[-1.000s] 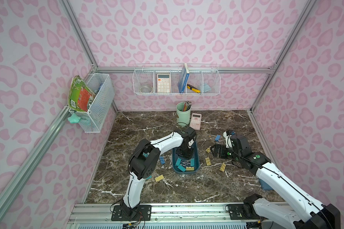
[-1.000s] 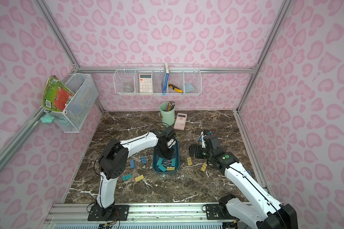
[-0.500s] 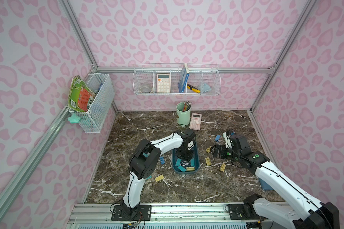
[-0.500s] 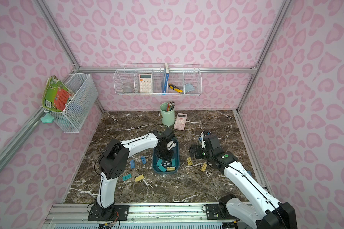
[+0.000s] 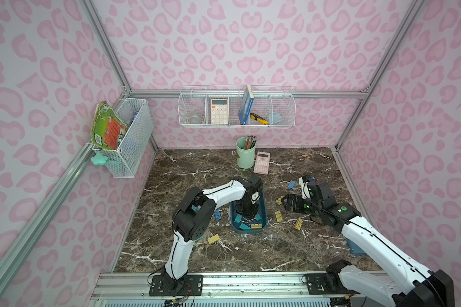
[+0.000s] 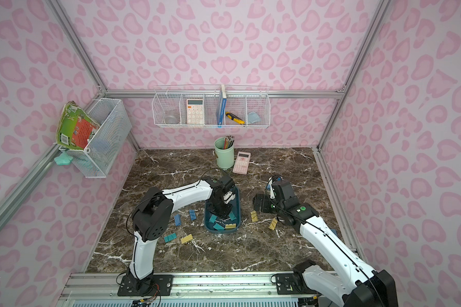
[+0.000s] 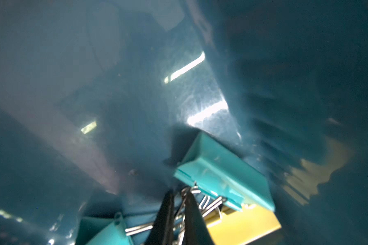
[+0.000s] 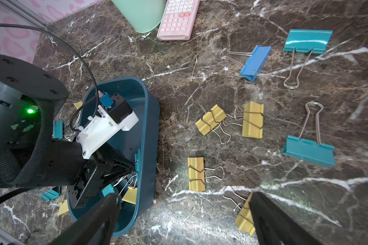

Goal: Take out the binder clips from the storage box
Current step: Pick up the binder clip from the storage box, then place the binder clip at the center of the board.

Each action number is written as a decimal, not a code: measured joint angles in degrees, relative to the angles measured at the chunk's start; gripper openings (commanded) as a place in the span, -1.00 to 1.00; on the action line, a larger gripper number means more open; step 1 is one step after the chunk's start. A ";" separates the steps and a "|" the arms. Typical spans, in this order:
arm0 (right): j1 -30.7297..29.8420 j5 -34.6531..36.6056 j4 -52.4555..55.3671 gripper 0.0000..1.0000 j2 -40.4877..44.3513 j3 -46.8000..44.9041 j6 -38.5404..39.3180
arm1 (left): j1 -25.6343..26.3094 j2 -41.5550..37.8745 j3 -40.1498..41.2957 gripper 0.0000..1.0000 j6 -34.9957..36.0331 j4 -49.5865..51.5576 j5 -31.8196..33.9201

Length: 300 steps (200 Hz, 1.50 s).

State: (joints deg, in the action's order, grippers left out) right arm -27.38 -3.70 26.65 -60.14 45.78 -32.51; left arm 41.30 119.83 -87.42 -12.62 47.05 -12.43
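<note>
Left hand (image 7: 180, 194) just nipped shut in box (image 8: 149, 135) — pinching a clip (image 7: 210, 204) by its wire (lift next, likely); right hand (image 8: 184, 196) spread, idle.

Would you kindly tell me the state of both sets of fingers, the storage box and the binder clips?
Storage box, upright, partly filled.
Left fingers, shut among wire handles inside the storage box.
Right fingers, open, empty, above the table.
Binder clips, many loose on the table, some boxed.

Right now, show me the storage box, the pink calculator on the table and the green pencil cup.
storage box (image 8: 151, 135): right wrist view, outer side wall.
pink calculator (image 5: 262, 162): in a top view, its keypad.
pencil cup (image 5: 245, 158): in a top view, its front wall.
</note>
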 measured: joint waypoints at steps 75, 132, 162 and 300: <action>0.00 -0.85 -0.31 0.99 -0.22 0.44 0.24 | 0.20 -2.49 -0.94 -1.00 -5.33 0.09 5.05; -2.97 -1.68 -2.25 0.98 -2.40 2.08 0.72 | -3.56 -10.62 -0.70 -1.00 -11.72 -0.72 8.22; -6.21 -1.86 -3.80 0.99 -5.88 3.76 0.83 | -7.13 -16.52 2.58 -1.00 -15.65 -0.33 10.49; -13.55 -3.17 -7.56 0.98 -18.71 12.39 2.29 | -34.75 -19.61 11.52 -1.00 -19.02 0.63 14.49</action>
State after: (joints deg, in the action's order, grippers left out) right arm -40.93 -6.87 19.09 -78.85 58.17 -30.22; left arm 6.55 100.22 -75.90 -31.64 47.68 2.07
